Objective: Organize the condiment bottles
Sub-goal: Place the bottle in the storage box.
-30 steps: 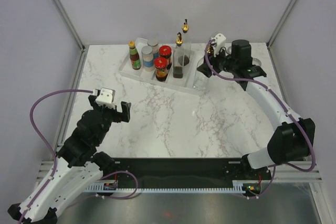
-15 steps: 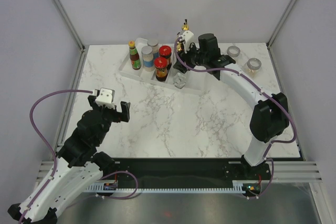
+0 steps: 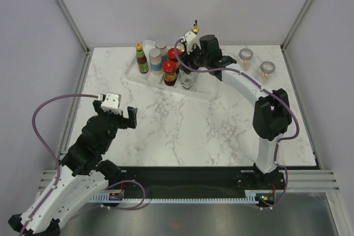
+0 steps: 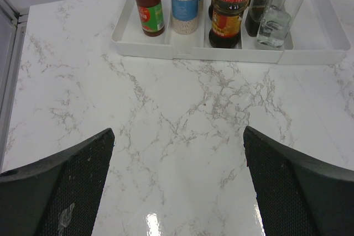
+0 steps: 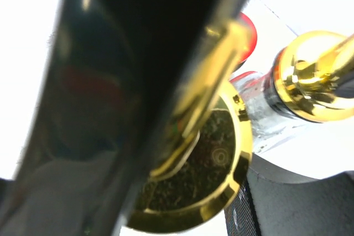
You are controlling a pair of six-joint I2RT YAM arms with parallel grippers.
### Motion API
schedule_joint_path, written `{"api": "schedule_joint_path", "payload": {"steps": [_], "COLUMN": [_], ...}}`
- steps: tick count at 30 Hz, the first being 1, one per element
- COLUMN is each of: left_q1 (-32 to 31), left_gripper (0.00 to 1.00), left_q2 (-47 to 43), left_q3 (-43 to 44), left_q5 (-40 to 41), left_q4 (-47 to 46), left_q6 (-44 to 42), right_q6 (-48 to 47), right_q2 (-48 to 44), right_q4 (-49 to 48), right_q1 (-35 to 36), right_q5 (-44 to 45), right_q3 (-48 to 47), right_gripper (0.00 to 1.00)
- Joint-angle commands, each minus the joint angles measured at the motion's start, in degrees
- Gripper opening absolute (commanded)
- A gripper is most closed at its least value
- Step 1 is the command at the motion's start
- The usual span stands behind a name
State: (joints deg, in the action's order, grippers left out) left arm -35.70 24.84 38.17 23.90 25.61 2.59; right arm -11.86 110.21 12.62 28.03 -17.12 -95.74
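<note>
White marble makes the bench, and a white ridged tray lies at its far side. The right tool is clenched on the gold top of a clear glass cruet. The cruet stands upright and low in the tray, just right of the front red-lidded jar and in front of a dark cruet. I cannot tell if its base already touches the tray floor. In the right wrist view the gold top sits between the two fingers, with the gold spout of the dark cruet just beside it.

One second ago this tool held the same cruet over the bench beside the right end of the tray. Half a second ago it was over the tray, and now it is a little more to the left. The arm has stretched out, and two silver-lidded jars on the right part of the bench, which it partly covered before, are now fully seen.

The orange-capped sauce bottle, the spice jars and the second red-lidded jar stand in the tray as before.

The left tool is released, with its jaws wide apart and nothing between them. It hangs over the near left part of the bench, well apart from the tray, and has not moved.
</note>
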Motion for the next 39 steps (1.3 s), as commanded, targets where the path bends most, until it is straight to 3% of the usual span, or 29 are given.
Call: {"api": "schedule_joint_path", "payload": {"steps": [1, 15, 24, 28, 33, 39], "left_q1": [0.02, 0.02, 0.02, 0.02, 0.02, 0.02], "left_gripper": [1.0, 1.0, 1.0, 1.0, 1.0, 1.0], "left_q2": [0.38, 0.21, -0.32, -0.41, -0.41, -0.49], "left_q3": [-0.2, -0.21, -0.29, -0.29, -0.29, -0.29], "left_q5": [1.06, 0.8, 0.8, 0.8, 0.53, 0.44], "left_q4": [-2.23, -2.32, -2.4, -2.31, -2.32, -2.23], "left_q6": [-0.66, -0.74, -0.66, -0.66, -0.57, -0.57], "right_q6": [-1.32, -2.91, -1.06, -0.71, 0.08, 0.34], "right_q2": [0.7, 2.02, 1.5, -0.17, -3.59, -7.81], "right_q4": [-8.14, -9.2, -8.32, -7.88, -7.61, -6.65], "right_q1": [0.62, 0.62, 0.45, -0.08, -1.05, -2.02], "right_q5": [1.82, 2.1, 2.36, 3.33, 2.89, 0.95], "right_q3": [-4.54, -1.47, 1.88, 3.19, 4.51, 6.44], "right_gripper": [0.0, 0.01, 0.39, 0.78, 0.91, 0.98]}}
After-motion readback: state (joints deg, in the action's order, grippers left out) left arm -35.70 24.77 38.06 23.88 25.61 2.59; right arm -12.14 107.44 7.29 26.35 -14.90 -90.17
